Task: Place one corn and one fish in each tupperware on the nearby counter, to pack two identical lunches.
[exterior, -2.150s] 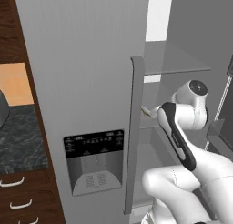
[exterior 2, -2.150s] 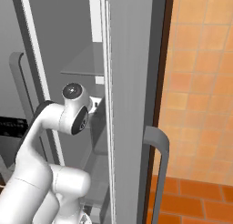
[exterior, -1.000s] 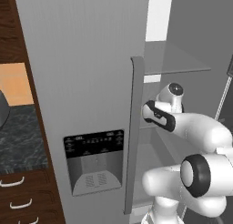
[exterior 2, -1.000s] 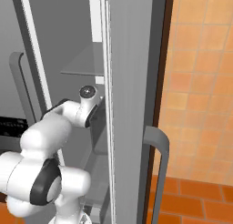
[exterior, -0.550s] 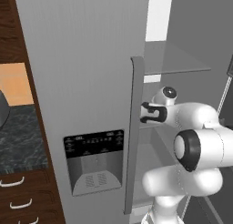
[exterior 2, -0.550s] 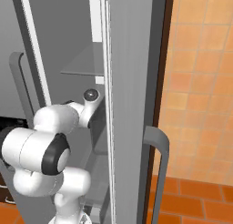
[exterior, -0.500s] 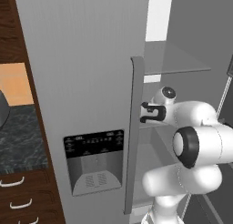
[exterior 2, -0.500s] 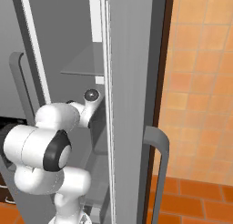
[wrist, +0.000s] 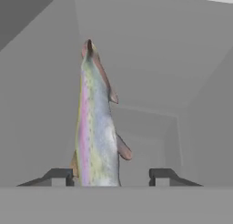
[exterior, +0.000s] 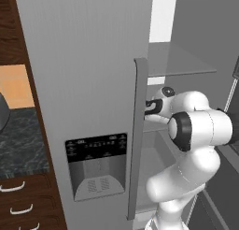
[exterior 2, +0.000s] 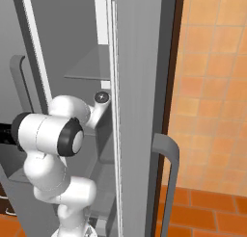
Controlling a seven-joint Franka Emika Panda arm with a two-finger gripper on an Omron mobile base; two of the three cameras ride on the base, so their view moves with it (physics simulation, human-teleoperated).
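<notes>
The arm reaches into the open fridge [exterior: 93,84], its gripper [wrist: 109,175] low over a shelf where 1 pale, slender fish [wrist: 95,127] with a pink stripe lies lengthwise ahead of the hand; the step in hand looks like picking up this fish; to do it well, the hand should sit centred over the thick middle of the body, not the tail end, and close gently across its narrow width so the slippery shape does not squirt out; then lift straight before pulling back past the door handle [exterior: 139,131]. In the hand view the 2 fingers [wrist: 58,175] stand partly apart; the left one is just beside or touching the fish's flank, the right one stands clear with a gap to the body; so the fish sits off-centre between them; whether a grasp has begun I cannot tell.
</notes>
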